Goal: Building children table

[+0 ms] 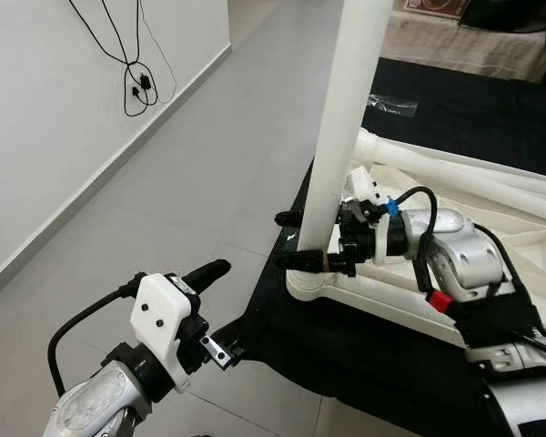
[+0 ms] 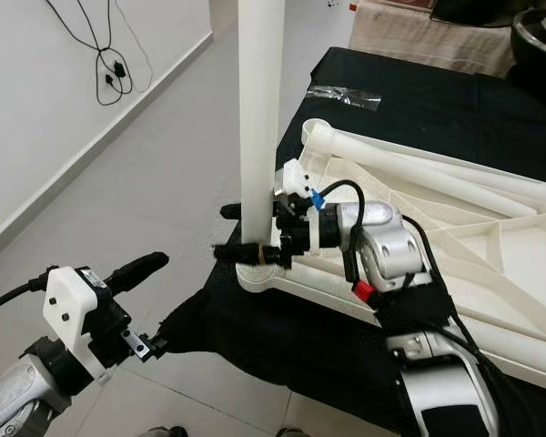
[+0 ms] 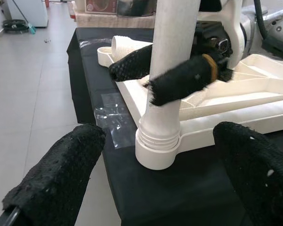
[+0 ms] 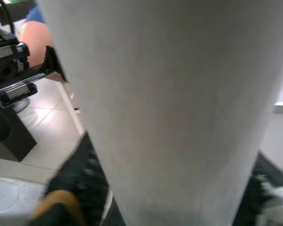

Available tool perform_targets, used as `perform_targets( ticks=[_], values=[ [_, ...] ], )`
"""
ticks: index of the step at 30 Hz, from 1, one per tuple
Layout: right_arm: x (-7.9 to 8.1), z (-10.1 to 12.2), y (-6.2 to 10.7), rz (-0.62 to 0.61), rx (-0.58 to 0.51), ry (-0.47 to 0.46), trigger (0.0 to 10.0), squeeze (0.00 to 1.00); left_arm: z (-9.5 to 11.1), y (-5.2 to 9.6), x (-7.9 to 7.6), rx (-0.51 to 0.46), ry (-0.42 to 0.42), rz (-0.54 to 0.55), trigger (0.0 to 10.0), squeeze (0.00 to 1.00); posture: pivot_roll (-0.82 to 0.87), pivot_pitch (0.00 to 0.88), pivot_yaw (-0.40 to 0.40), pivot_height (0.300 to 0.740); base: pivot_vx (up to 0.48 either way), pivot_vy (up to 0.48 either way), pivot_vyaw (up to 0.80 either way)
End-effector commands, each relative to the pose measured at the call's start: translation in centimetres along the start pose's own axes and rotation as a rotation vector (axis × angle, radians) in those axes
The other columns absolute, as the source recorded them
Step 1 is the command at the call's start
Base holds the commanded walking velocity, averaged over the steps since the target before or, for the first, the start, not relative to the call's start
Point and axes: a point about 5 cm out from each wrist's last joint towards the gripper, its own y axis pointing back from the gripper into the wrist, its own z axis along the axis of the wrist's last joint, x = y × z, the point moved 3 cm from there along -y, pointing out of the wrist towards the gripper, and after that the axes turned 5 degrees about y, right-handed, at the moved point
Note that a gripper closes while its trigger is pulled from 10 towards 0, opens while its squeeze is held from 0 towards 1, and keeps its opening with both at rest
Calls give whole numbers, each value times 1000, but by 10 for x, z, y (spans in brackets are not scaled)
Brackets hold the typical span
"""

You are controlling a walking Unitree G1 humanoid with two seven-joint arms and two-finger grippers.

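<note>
A grey tiled floor [image 1: 209, 164] meets a white wall [image 1: 45, 118] where black cables [image 1: 132, 64] hang. A black cloth-covered platform [image 2: 419, 100] carries an upturned white plastic children's table top [image 2: 491, 246]. At its near corner a white cylindrical table leg [image 1: 346, 118] stands upright in its socket. The right gripper [image 1: 296, 241] has both black fingers clamped around the leg just above the socket. The left gripper [image 3: 155, 183] hovers open nearby, holding nothing. No writing is readable.

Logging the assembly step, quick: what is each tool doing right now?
Left tool: open, holding nothing, off the table corner.
Right tool: shut on the upright white plastic table leg, just above its threaded socket.
</note>
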Motion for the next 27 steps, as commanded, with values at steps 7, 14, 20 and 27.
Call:
perform_targets(
  ticks=[7,14,20,27],
  values=[
    [12,-10,17,37,-37,-49,0,0,0,2,-2,14,1,-14,10000,0,95,224,-21,740,0,0,0],
    [2,-66,23,-880,145,-137,0,0,-2,3,-2,30,2,-28,10000,0,91,222,-33,740,0,0,0],
    [57,-89,8,-1027,232,-260,0,0,-2,1,-2,21,18,-28,10000,0,76,218,-14,740,0,0,0],
    [42,-80,-2,-984,196,-212,3686,0,-5,-1,-5,26,22,-36,10000,0,95,209,-27,740,0,0,0]
  ],
)
